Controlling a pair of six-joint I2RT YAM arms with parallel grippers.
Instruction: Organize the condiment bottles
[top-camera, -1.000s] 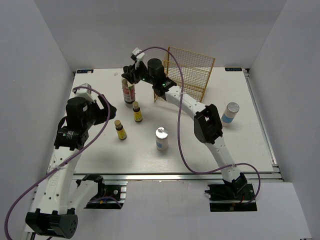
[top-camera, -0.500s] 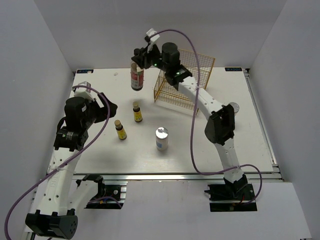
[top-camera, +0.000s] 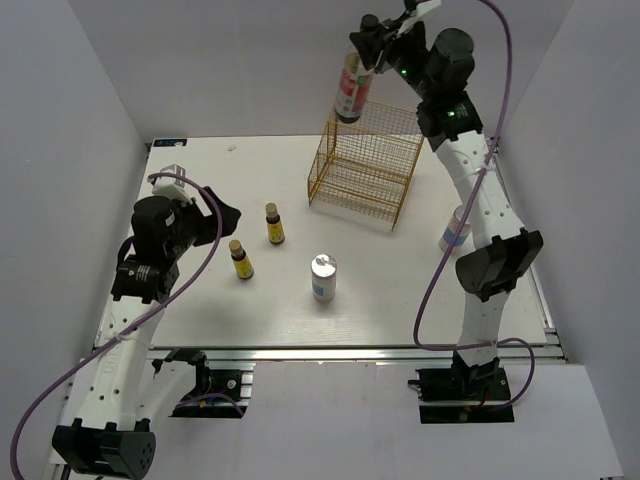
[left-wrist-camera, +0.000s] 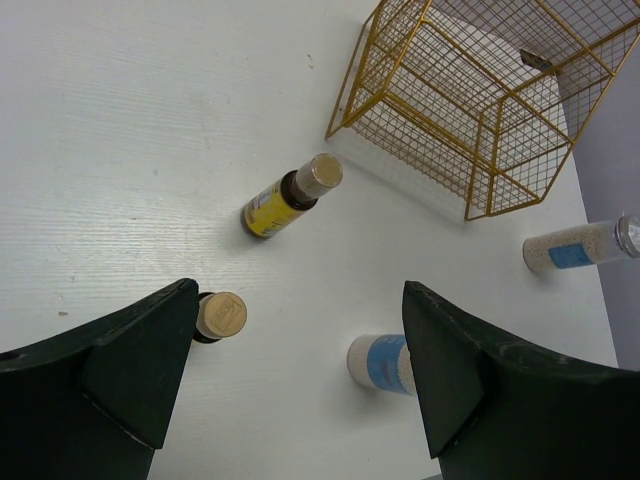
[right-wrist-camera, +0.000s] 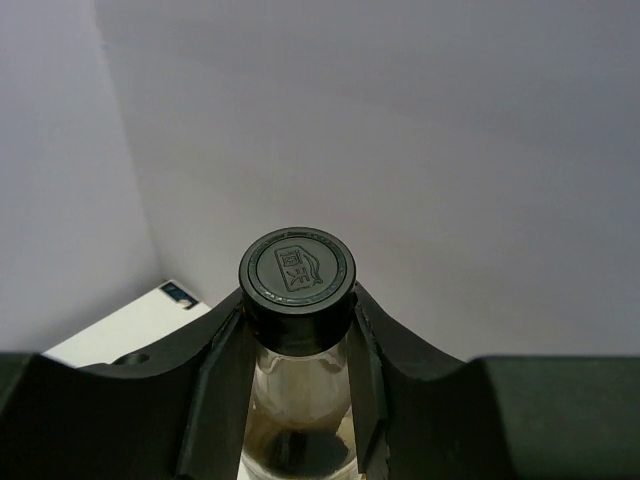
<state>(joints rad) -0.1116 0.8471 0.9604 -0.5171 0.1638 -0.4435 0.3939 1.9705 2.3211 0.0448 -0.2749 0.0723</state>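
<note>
Your right fingers (right-wrist-camera: 222, 385) clamp the tall bottle (top-camera: 348, 95) above the left edge of the rack (top-camera: 365, 172); left fingers (left-wrist-camera: 130, 370) gape empty over the table (top-camera: 400, 290).

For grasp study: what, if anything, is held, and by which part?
Right fingers grip the tall clear bottle at its neck, just below the black cap. Left fingers hold nothing.
</note>
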